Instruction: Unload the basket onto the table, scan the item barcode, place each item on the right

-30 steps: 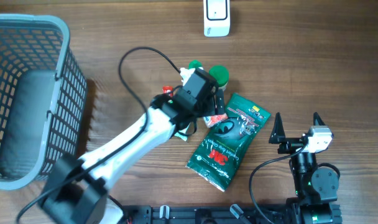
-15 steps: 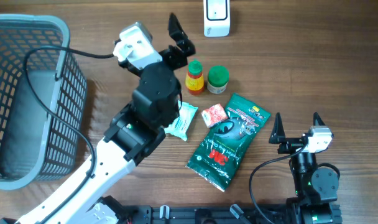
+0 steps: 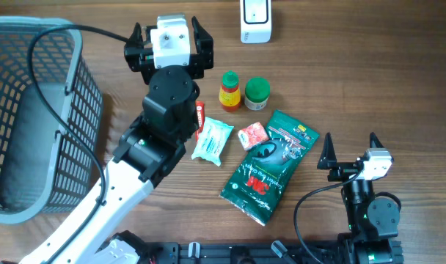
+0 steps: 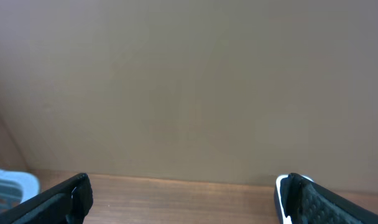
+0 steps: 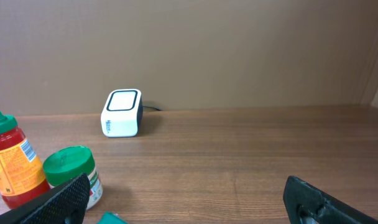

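Note:
A white barcode scanner (image 3: 255, 20) stands at the table's far edge; the right wrist view shows the scanner (image 5: 122, 112) too. The items lie mid-table: a red sauce bottle (image 3: 229, 91), a green-lidded jar (image 3: 257, 94), a white-teal packet (image 3: 211, 141), a small red-white packet (image 3: 252, 135) and a green bag (image 3: 269, 166). My left gripper (image 3: 166, 28) is open and empty, past the items, left of the scanner, facing the far wall. My right gripper (image 3: 350, 143) is open and empty, right of the green bag. In the right wrist view the bottle (image 5: 9, 162) and jar (image 5: 71, 174) sit at left.
A grey mesh basket (image 3: 32, 117) fills the left side of the table. The left arm's black cable loops over the basket's rim. In the left wrist view only bare wood shows between the fingers (image 4: 64, 199), with the wall beyond.
My left arm has lifted off the pile of items and swung toward the far side, its gripper open, uncovering the white-teal packet. The right arm has not moved.

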### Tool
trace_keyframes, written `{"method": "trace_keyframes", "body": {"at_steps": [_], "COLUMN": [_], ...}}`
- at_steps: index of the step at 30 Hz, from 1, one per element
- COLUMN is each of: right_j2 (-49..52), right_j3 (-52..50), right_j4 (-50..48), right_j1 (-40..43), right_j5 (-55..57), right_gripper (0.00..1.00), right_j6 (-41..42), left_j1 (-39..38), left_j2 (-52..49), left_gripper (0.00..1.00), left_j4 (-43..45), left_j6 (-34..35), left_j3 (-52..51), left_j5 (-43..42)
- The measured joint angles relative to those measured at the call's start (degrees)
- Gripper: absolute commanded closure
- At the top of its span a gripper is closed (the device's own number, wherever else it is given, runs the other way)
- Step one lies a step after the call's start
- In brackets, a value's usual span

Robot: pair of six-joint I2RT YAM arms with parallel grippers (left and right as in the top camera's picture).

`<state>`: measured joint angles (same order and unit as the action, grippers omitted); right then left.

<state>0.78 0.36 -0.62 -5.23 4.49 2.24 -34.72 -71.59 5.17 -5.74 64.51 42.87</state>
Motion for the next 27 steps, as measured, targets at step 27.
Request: {"method": "trace_keyframes", "body": {"at_steps": [27], "right_j2": [0.0], "right_j3": [0.0], "right_j4": [0.0], "right_j1": [0.0], "right_j5": [0.0], "right_gripper": [0.00], "right_j6": [0.0], "left_j1": [9.5], "left_j2": [52.3], "left_gripper": [0.00], "left_j4": [-7.6], "left_j6": [-0.7], "left_j3": [0.2], "left_j5": [-23.7]}}
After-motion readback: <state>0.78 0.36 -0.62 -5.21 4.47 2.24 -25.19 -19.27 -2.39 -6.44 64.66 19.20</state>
